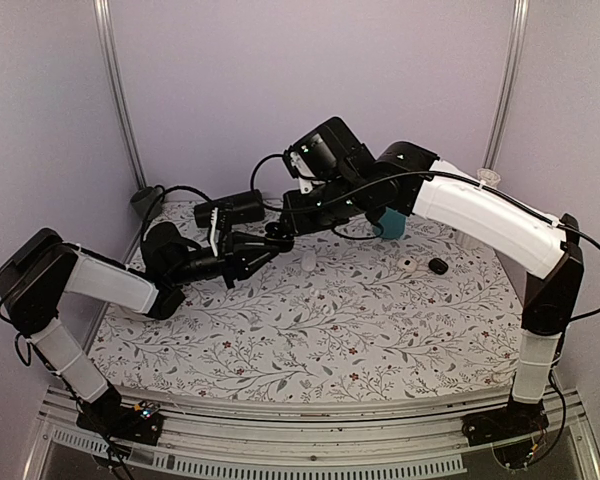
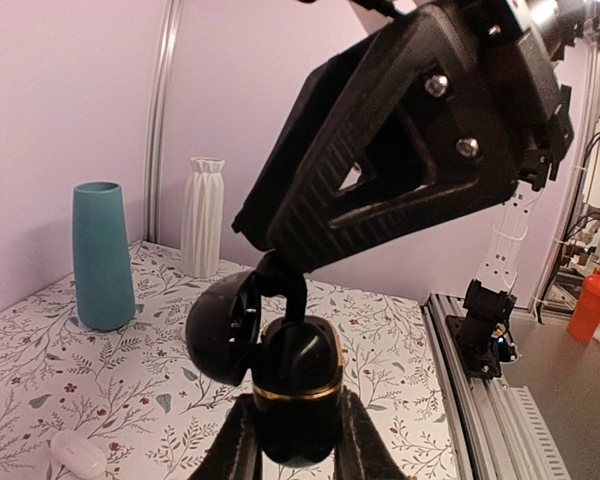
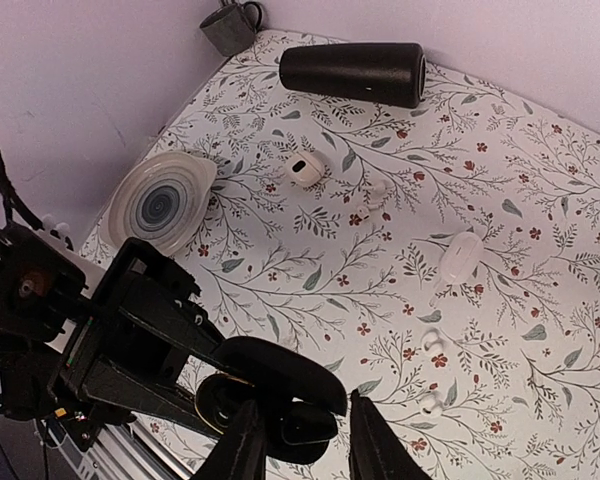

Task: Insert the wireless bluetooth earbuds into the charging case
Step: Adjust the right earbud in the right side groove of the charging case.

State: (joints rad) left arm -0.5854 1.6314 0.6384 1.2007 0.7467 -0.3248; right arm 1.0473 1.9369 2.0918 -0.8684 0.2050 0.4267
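The charging case (image 2: pixel 298 385), black with a gold band, stands upright above the table with its lid (image 2: pixel 220 330) swung open to the left. My left gripper (image 2: pixel 298 405) is shut on the case's lower half from the side. My right gripper (image 2: pixel 278 272) comes down from above to the case's open mouth. In the right wrist view a small black earbud (image 3: pixel 310 432) sits between the right gripper's (image 3: pixel 303 402) fingers, beside the case's gold rim (image 3: pixel 212 400) and under the lid. In the top view the two grippers meet at the table's back left (image 1: pixel 268 235). No other black earbud shows.
A teal vase (image 2: pixel 102 255) and a white ribbed vase (image 2: pixel 203 215) stand at the back. A black cylinder (image 3: pixel 352 72), a plate (image 3: pixel 162 203), a white oval case (image 3: pixel 460 255) and loose white earbuds (image 3: pixel 435 345) lie on the floral cloth. A small black rounded object (image 1: pixel 438 266) lies at the right.
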